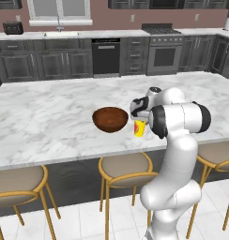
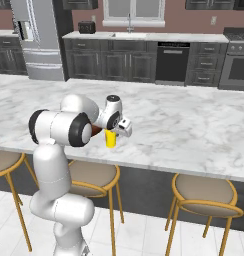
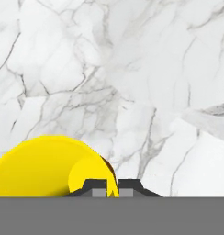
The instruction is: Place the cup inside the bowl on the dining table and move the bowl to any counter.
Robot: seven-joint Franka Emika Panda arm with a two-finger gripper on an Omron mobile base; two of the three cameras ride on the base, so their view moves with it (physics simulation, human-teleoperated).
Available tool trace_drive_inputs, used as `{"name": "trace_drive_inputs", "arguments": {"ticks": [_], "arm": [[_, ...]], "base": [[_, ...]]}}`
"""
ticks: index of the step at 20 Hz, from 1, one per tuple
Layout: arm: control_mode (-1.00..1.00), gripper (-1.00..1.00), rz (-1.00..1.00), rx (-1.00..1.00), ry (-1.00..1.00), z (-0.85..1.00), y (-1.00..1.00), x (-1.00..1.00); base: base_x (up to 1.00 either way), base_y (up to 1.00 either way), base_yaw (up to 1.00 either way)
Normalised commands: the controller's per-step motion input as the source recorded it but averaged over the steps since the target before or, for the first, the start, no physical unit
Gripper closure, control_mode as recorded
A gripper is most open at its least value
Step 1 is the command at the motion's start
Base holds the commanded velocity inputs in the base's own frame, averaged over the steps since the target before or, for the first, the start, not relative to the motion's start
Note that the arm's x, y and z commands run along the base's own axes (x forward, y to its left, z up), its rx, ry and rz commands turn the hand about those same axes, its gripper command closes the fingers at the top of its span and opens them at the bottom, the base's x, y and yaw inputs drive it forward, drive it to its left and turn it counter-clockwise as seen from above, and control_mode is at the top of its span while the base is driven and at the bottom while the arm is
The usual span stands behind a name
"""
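Observation:
The yellow cup (image 1: 140,128) with its red mark stands upright near the front edge of the dining table (image 1: 46,117), just right of the dark reddish-brown bowl (image 1: 110,119). My gripper (image 1: 139,120) comes down onto the cup's top from above. In the hand view the cup (image 3: 45,167) is large at the lower left, and the gripper (image 3: 113,189) is shut with the cup's wall between its fingertips (image 3: 99,189). From the right base view the cup (image 2: 110,139) stands on the table under the gripper (image 2: 112,131); the bowl (image 2: 96,131) is mostly hidden behind my arm.
Gold-legged stools (image 1: 125,168) line the table's near side. The counter (image 1: 64,34) with sink, dark cabinets, dishwasher (image 1: 106,56) and stove (image 1: 164,50) runs along the back wall. A fridge (image 2: 38,40) stands at the left in the right base view.

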Motion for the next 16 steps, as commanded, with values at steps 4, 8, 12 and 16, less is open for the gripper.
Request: {"name": "trace_drive_inputs", "arguments": {"ticks": [4, 8, 12, 16], "arm": [[-1.00, 1.00, 0.00, 0.00, 0.00, 0.01, 0.00, 0.00], [-1.00, 1.00, 0.00, 0.00, 0.00, 0.31, -0.09, 0.00], [-1.00, 1.00, 0.00, 0.00, 0.00, 0.59, -0.08, 0.00], [-1.00, 1.00, 0.00, 0.00, 0.00, 0.49, -0.02, 0.00]], "base": [[0.00, 0.00, 0.00], [0.00, 0.00, 0.00], [0.00, 0.00, 0.00], [0.00, 0.00, 0.00]]}}
